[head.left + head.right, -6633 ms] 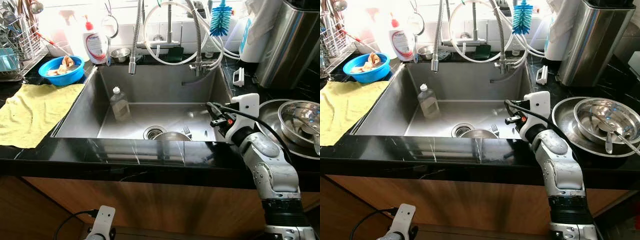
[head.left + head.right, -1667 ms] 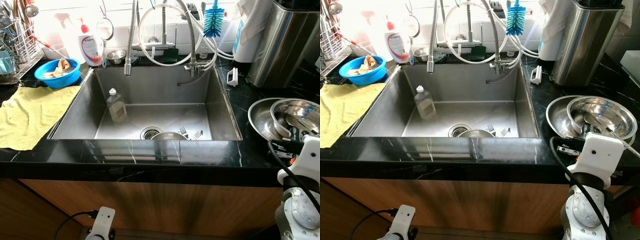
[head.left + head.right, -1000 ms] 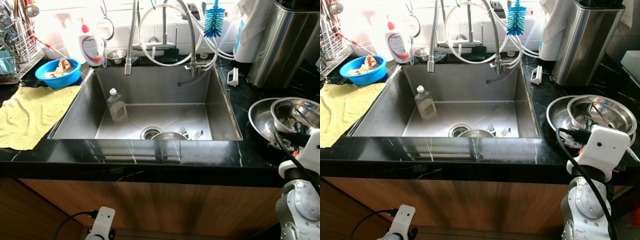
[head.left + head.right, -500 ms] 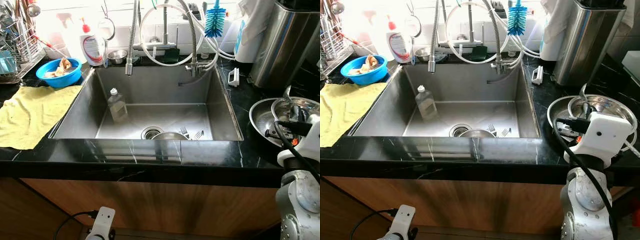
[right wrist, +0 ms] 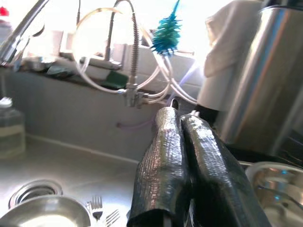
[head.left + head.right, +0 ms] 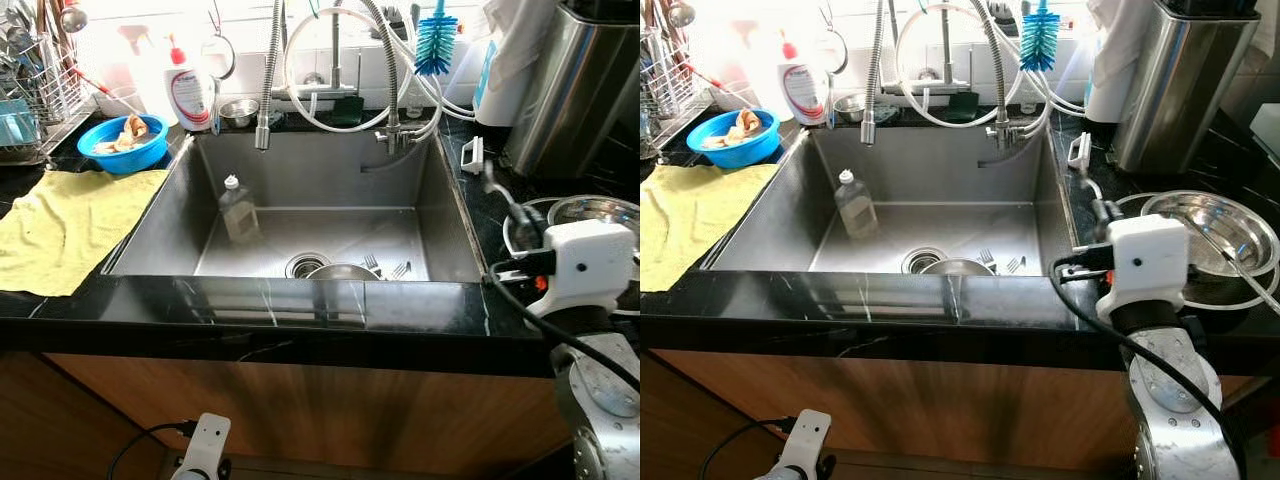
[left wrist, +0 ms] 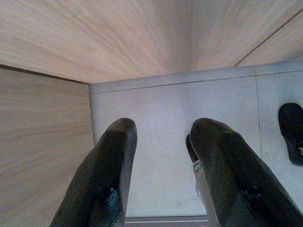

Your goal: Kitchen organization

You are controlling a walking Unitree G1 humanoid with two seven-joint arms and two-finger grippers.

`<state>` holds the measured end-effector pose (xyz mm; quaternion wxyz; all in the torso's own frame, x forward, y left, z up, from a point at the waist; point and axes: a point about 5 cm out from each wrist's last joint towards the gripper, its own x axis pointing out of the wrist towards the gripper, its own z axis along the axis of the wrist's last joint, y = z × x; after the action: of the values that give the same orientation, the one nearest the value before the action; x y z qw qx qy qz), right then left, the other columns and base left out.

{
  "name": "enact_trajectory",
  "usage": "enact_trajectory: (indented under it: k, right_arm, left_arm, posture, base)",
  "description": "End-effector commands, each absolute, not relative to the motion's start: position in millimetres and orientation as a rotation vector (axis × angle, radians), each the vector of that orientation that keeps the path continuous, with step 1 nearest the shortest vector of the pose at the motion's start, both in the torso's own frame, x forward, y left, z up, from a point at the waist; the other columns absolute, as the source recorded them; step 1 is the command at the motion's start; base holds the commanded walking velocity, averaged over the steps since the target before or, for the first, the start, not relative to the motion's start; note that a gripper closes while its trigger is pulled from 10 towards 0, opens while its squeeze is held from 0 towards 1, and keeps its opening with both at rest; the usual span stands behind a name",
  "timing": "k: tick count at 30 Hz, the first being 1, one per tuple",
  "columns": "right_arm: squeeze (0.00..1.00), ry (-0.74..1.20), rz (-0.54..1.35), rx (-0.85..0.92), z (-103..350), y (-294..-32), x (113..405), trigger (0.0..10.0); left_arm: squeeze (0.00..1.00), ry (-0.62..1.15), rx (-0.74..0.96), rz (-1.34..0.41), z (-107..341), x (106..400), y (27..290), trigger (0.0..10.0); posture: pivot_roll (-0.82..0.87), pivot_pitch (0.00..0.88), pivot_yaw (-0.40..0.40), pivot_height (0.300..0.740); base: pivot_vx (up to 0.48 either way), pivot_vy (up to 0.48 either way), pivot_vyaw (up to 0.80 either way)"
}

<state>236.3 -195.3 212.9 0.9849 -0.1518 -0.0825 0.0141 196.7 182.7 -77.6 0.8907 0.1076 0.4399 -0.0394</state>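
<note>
My right gripper [image 6: 508, 203] hovers over the counter between the sink [image 6: 200, 190] and the stacked steel bowls [image 6: 1215, 225]. It is shut on a thin metal utensil [image 6: 492, 180] that sticks up past the fingertips [image 5: 166, 118]. In the sink lie a steel bowl [image 6: 340, 271], two forks [image 6: 372, 263] and a clear soap bottle [image 6: 237, 208]. Another utensil [image 6: 1230, 262] rests in the steel bowls. My left gripper [image 7: 161, 137] hangs open low by the wooden cabinet, over the tiled floor.
A yellow cloth [image 6: 60, 225], a blue bowl [image 6: 122, 140] and a dish rack [image 6: 30, 90] are on the left counter. A detergent bottle [image 6: 190, 90], hose faucets [image 6: 262, 135] and a blue brush [image 6: 435, 40] line the back. A tall steel container [image 6: 565, 90] stands back right.
My right gripper has risen out of the steel bowls with the utensil and swung left toward the sink's right edge. The left arm has stayed still.
</note>
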Motion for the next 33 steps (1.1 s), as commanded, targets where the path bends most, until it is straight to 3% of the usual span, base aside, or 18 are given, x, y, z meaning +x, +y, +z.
enact_trajectory:
  k: [1, 10, 27, 33]
  right_arm:
    - [0.00, -0.154, 0.057, -0.309, 211, -195, 238, 10.0]
    - [0.00, -0.105, 0.117, -0.329, 200, -208, 260, 10.0]
    - [0.00, -0.152, 0.355, -0.066, 196, -177, 297, 10.0]
    - [0.00, -0.104, 0.346, -0.057, 189, -178, 306, 10.0]
  left_arm:
    - [0.00, 0.910, 0.234, -0.067, -77, 196, 187, 10.0]
    - [0.00, 0.908, 0.228, -0.061, -77, 197, 186, 10.0]
    - [0.00, 0.908, 0.231, -0.064, -77, 197, 186, 10.0]
    - [0.00, 0.910, 0.231, -0.065, -77, 196, 186, 10.0]
  posture:
    - [-0.21, 0.000, 0.066, 0.740]
    - [-0.20, 0.000, 0.067, 0.740]
    - [-0.20, 0.000, 0.078, 0.740]
    - [-0.19, 0.000, 0.073, 0.740]
  base:
    - [0.000, 0.000, 0.00]
    - [0.000, 0.000, 0.00]
    - [0.000, 0.000, 0.00]
    - [0.000, 0.000, 0.00]
